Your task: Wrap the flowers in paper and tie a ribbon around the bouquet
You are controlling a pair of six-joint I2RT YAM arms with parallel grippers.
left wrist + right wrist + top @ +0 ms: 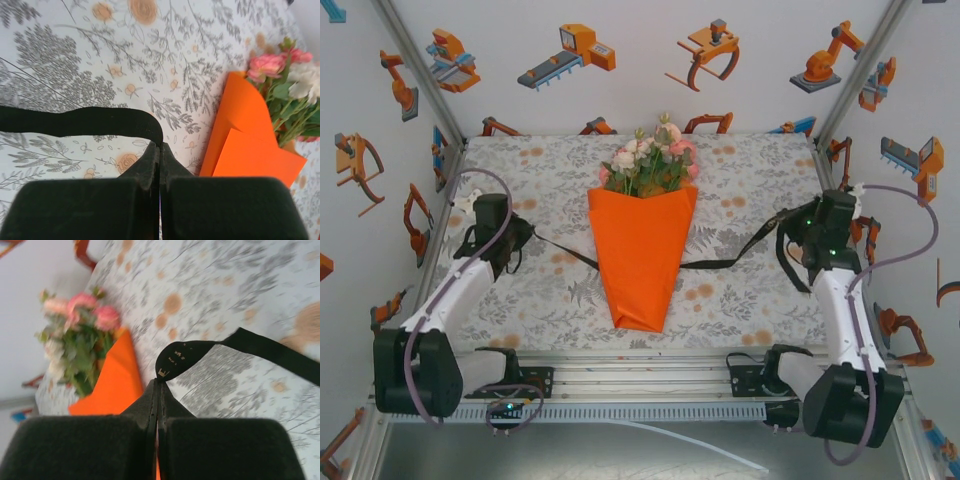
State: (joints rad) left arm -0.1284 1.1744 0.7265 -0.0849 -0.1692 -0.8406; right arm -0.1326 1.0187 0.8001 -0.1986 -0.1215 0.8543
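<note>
The bouquet [642, 250] lies in the middle of the table, an orange paper cone [250, 145] with its tip toward me. Pink, white and peach flowers [652, 158] show above its wide far rim. The black ribbon [725, 263] runs under the cone and comes out on both sides. My left gripper [512, 243] is shut on the ribbon's left end [80, 121], left of the cone. My right gripper [790, 240] is shut on the right end [185, 357], where faint light lettering shows. The flowers [75, 335] and the paper [112, 382] sit left of those fingers.
The floral-print tablecloth [750, 180] covers the table. White walls with orange robot pictures close in the back and both sides. Grey-purple cables [910, 215] loop over both arms. A metal rail [640, 375] runs along the near edge.
</note>
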